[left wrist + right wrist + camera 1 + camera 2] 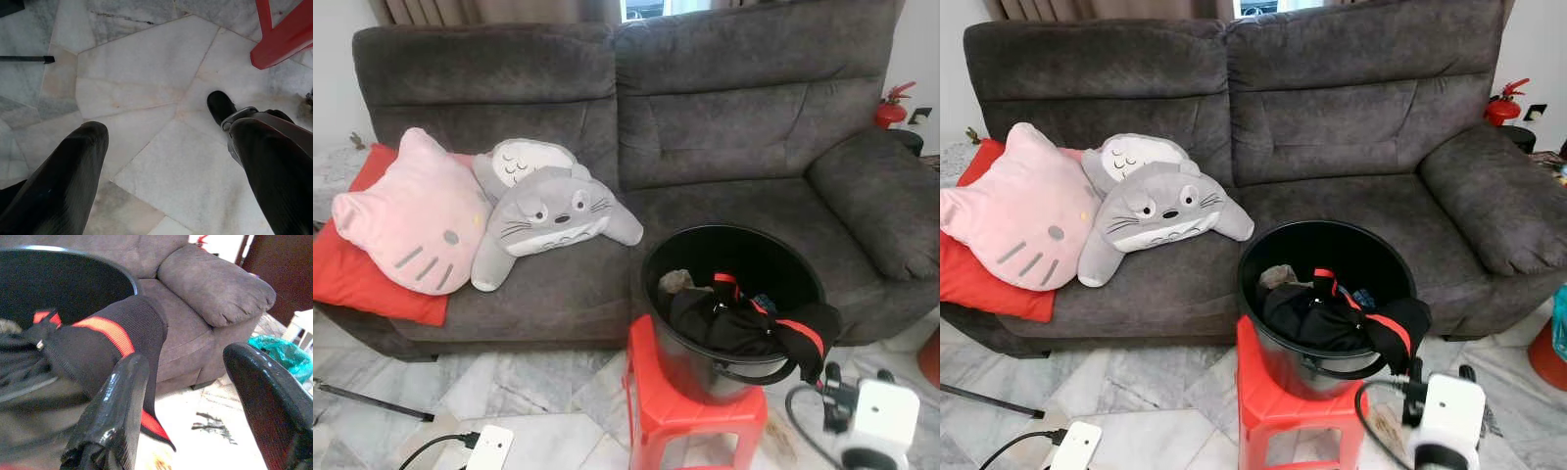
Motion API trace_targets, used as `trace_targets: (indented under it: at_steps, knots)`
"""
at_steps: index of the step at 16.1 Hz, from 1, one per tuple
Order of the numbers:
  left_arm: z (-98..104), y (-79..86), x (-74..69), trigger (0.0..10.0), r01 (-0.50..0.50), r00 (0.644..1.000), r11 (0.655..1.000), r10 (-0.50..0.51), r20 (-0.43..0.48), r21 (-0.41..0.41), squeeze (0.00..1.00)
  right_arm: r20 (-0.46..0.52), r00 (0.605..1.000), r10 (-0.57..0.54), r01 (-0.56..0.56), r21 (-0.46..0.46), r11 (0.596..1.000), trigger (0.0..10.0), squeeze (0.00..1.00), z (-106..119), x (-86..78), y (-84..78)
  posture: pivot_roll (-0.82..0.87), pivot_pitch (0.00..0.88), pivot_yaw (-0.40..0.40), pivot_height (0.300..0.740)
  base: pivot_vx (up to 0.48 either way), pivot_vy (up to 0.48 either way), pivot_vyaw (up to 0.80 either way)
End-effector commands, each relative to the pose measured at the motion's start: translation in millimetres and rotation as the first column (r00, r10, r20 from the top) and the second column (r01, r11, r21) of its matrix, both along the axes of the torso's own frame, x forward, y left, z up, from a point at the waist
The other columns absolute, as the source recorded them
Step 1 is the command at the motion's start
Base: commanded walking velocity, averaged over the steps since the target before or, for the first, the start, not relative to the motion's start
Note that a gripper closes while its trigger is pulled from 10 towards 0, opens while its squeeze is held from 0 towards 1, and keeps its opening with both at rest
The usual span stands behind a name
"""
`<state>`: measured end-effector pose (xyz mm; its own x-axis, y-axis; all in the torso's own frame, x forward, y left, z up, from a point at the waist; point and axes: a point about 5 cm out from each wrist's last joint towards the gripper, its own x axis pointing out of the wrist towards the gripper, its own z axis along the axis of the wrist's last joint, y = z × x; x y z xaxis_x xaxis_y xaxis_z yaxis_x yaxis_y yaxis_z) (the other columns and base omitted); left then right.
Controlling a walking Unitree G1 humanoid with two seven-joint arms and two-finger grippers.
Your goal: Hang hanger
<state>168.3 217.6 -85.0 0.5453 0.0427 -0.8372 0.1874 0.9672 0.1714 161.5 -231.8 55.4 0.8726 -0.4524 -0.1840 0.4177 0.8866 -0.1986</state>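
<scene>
Head views: black bucket (pixel 734 257) on red stool (pixel 690 406), garment (pixel 744 323) draped over its rim; no hanger discernible. Left wrist: left gripper (pixel 161 166) open over floor (pixel 146 73). Right wrist: right gripper (pixel 195 401) open just beside garment. Judged step: approach; next, locate hanger.

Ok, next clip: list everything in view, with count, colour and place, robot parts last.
sofa: 1, dark grey, across the back
pink cat cushion: 1, on the sofa's left end
red cushion: 1, under the pink one
grey plush cushions: 2, beside the pink one
bucket: 1, black, on the stool
stool: 1, red, on the marble floor
garment: 1, black with red stripes, draped over the bucket rim
fire extinguisher: 1, red, behind the sofa's right arm
left gripper: open, above the floor
right gripper: open, near the garment
</scene>
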Motion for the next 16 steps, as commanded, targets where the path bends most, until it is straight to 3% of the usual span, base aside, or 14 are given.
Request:
trace_targets:
  at_steps: [1,10,16]
  knots:
    - [0,3.9,-0.9,10.0,0.017,1.000,1.000,-0.017,-0.009,0.023,0.00,0.010,0.999,-0.034,0.034,0.031,0.999,10.0,0.00,-5,0.8,-1.9,-0.22,0.000,0.092,0.740,0.000,0.000,0.00]
    - [1,4.9,0.1,10.0,0.013,1.000,1.000,-0.013,-0.003,0.023,0.00,-0.011,1.000,0.008,-0.007,0.055,0.998,10.0,0.00,-24,4.8,4.9,-0.21,0.000,0.093,0.740,0.000,0.000,0.00]
    - [1,4.9,0.6,10.0,0.014,1.000,1.000,-0.014,0.000,0.022,0.00,-0.037,0.998,-0.048,0.050,0.069,0.996,10.0,0.00,-34,-2.8,-1.2,-0.21,0.000,0.092,0.740,0.000,0.000,0.00]
